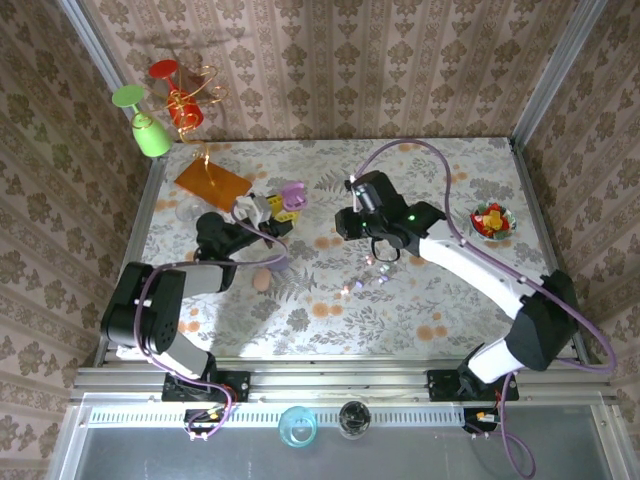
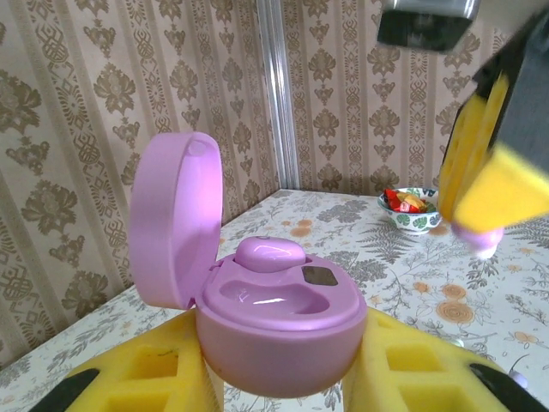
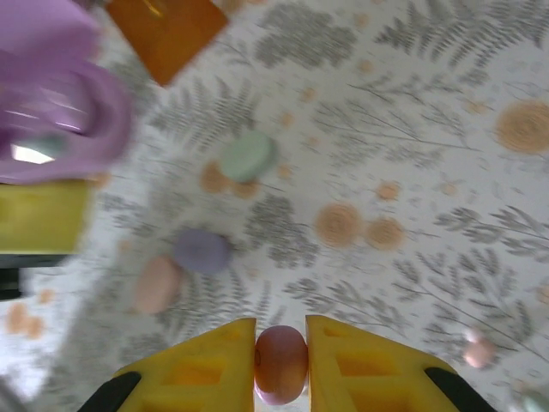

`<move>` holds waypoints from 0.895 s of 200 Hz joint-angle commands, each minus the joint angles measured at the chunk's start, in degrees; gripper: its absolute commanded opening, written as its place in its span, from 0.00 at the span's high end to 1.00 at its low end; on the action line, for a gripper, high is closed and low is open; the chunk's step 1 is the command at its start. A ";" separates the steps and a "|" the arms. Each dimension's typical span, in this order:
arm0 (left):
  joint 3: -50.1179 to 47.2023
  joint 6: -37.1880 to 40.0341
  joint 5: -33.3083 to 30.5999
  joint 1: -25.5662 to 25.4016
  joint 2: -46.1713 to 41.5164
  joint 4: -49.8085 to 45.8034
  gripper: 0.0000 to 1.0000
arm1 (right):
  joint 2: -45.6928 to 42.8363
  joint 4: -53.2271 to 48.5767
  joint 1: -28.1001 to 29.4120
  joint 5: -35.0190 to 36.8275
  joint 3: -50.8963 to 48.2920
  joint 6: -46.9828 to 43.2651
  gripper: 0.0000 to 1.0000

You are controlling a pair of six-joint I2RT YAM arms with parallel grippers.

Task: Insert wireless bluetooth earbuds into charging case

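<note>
Snugly, right hand [image 3: 281, 339] pinches earbud [image 3: 280, 367]; left hand [image 2: 287, 386] clamps case [image 2: 283, 313].

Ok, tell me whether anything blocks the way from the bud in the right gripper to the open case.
Nothing visible does. The right gripper holds a pink earbud in open air beside the purple charging case. The case's lid is swung back, one slot already holds a seated bud, and the other slot lies bare.

Glossy plastic case [image 2: 283, 343]; smooth glossy earbud [image 3: 280, 363]
</note>
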 commanded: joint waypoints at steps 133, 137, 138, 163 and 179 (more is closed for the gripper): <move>5.82 1.22 -0.28 -7.86 4.11 2.18 0.73 | 2.32 12.85 -2.06 -17.13 3.88 3.76 0.79; 5.83 1.23 -0.29 -8.70 4.01 2.20 0.73 | 2.51 12.78 -2.14 -17.06 3.85 3.93 0.80; 5.78 1.24 -0.26 -9.11 4.03 2.17 0.73 | 2.57 12.76 -2.16 -17.00 3.83 3.94 0.80; 5.76 1.29 -0.14 -9.77 3.94 2.18 0.73 | 2.88 12.86 -2.84 -16.91 3.57 4.29 0.80; 5.57 1.35 -0.15 -9.77 3.98 2.18 0.73 | 2.95 12.97 -3.14 -17.03 3.55 4.29 0.80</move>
